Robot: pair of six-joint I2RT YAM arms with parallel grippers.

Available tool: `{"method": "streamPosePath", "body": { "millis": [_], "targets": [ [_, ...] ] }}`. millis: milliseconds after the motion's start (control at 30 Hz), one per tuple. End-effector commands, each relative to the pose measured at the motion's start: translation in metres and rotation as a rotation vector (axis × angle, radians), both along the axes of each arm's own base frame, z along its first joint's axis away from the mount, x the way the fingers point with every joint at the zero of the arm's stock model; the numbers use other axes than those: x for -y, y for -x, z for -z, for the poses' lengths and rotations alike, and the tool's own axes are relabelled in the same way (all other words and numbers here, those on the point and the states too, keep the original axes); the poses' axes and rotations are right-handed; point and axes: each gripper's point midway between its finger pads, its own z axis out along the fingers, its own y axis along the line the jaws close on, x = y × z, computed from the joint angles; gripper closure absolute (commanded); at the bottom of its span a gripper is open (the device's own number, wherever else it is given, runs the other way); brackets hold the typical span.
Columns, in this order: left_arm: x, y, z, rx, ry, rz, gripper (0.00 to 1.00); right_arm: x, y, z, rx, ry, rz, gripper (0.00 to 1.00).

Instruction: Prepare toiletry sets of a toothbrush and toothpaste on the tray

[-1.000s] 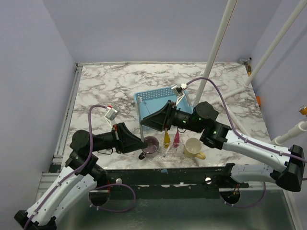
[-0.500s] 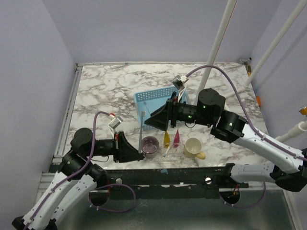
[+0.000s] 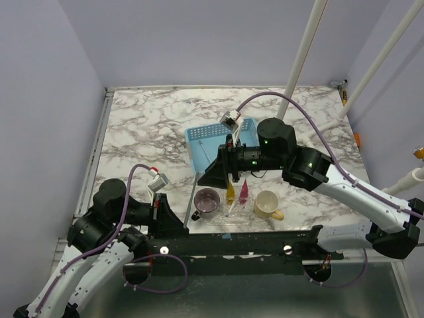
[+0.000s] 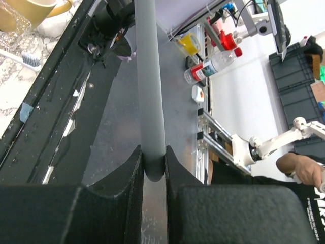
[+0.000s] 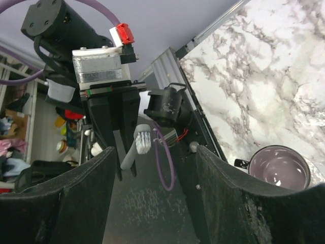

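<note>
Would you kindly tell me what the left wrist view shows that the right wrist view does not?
Only the left wrist view: the cream mug and a second toothbrush lying flat. Only the right wrist view: the purple mug, the held brush's bristle head, and the right gripper with open jaws. Both: the marble table and the toothbrush clamped in the left gripper.

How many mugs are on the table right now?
2. A purple mug stands near the front edge of the table; a cream mug stands to its right, past the yellow tube and pink tube. Others may be hidden.
</note>
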Motion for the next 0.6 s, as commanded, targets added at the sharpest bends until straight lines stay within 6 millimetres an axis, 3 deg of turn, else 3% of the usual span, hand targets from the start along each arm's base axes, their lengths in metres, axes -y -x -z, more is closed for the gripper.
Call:
{"method": "streamPosePath", "body": {
  "millis": [0,333,567],
  "targets": [
    [-0.008,0.014,0.004,0.023,-0.026,0.053,1.00,-0.001,0.024,-0.011,-0.032,-0.029,-0.129,0.33],
    [-0.013,0.024,0.006,0.028,-0.041,0.100,1.00,-0.016,0.035,-0.009,-0.110,-0.057,-0.230,0.34],
    [-0.015,0.026,0.007,0.035,-0.049,0.110,1.00,-0.022,0.041,-0.007,-0.131,-0.066,-0.290,0.44]
  ]
}}
